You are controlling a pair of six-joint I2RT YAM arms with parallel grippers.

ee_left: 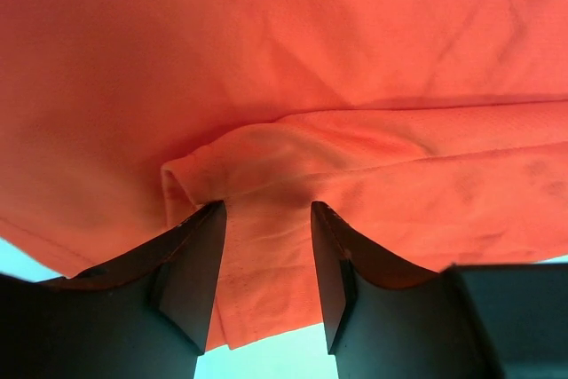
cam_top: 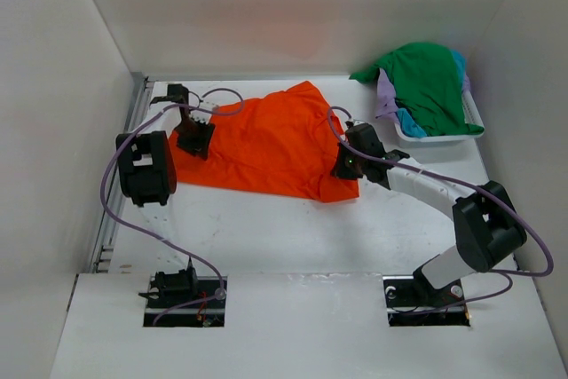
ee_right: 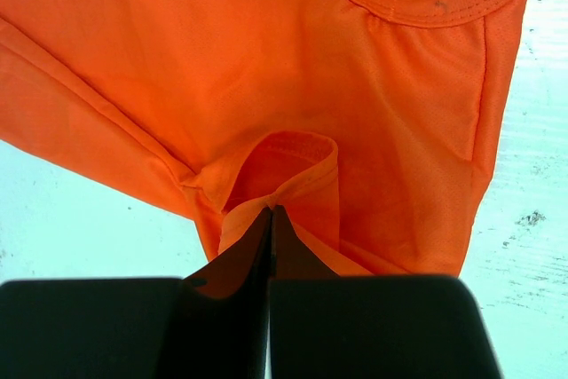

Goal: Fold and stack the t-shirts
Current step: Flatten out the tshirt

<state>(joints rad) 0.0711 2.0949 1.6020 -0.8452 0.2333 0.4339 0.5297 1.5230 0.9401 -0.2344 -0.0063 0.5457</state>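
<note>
The bright orange t-shirt (cam_top: 275,144) lies spread on the white table between both arms. My left gripper (cam_top: 193,139) sits over its left edge. In the left wrist view that gripper (ee_left: 266,208) is open, its jaws standing apart over a folded hem of the orange cloth (ee_left: 284,59). My right gripper (cam_top: 344,166) is at the shirt's near right corner. The right wrist view shows it (ee_right: 272,210) shut, pinching a fold of the orange fabric (ee_right: 266,59) below the neckline. The dark green t-shirt (cam_top: 430,82), the lavender one (cam_top: 383,95) and the teal one (cam_top: 410,122) are heaped in the basket.
A white basket (cam_top: 435,138) stands at the back right, its shirts spilling over the rim. White walls close in the table at the left, back and right. Purple cables loop from both arms above the table.
</note>
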